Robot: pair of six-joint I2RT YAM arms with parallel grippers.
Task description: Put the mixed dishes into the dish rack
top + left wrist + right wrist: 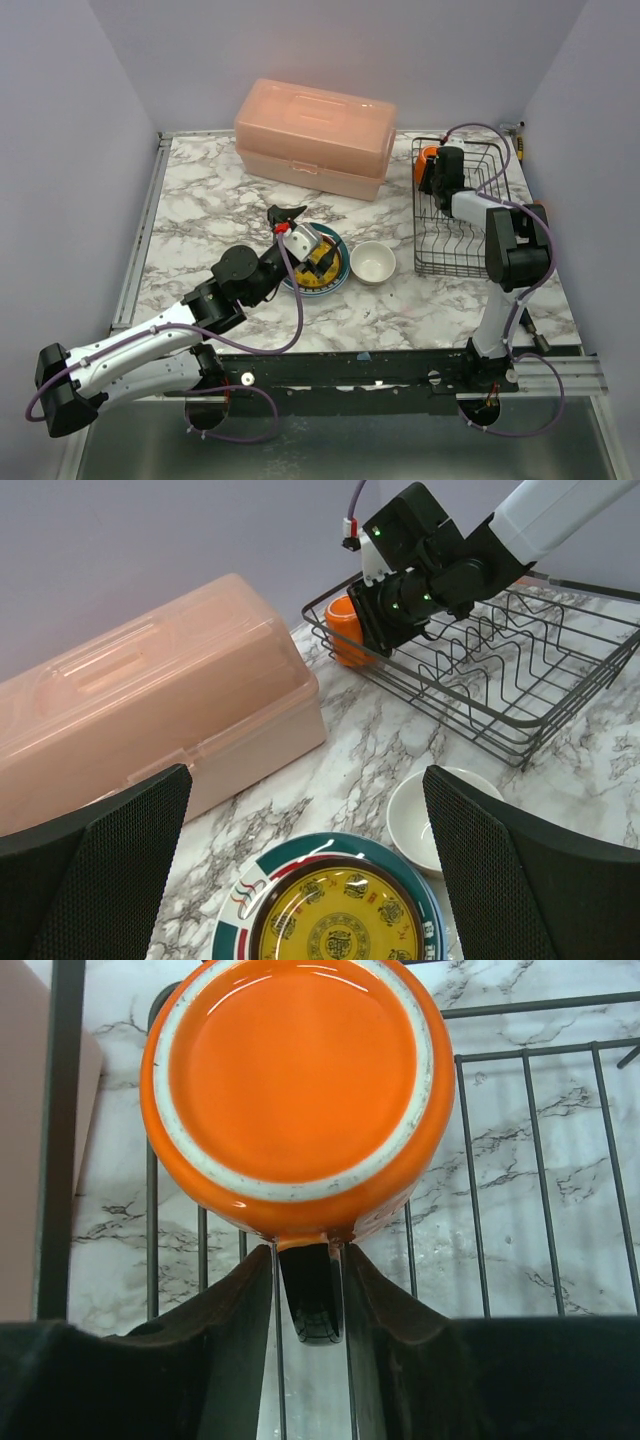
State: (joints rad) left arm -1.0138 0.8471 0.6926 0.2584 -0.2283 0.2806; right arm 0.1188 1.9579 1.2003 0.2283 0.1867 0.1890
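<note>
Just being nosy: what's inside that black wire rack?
Only the orange mug, base up in the far left corner, the right gripper at it. Elsewhere the marble table shows through. The right arm covers part of the rack; the mug's inside is hidden.

The orange mug (pixel 300 1080) has a glossy, smooth glaze except for a pale, unglazed, speckled ring on its base. The dish rack (pixel 58 1110) beneath it is thin dark metal wire with a dull sheen. The pink box (pixel 150 710) is cloudy plastic with a satin surface, the cream bowl (pixel 415 815) and yellow patterned plate (pixel 340 920) look like shiny glazed ceramic on the smooth marble-patterned tabletop (pixel 200 200), and the left gripper (pixel 305 880) has fingers (pixel 110 880) faced in matt black, finely gridded material.
</note>
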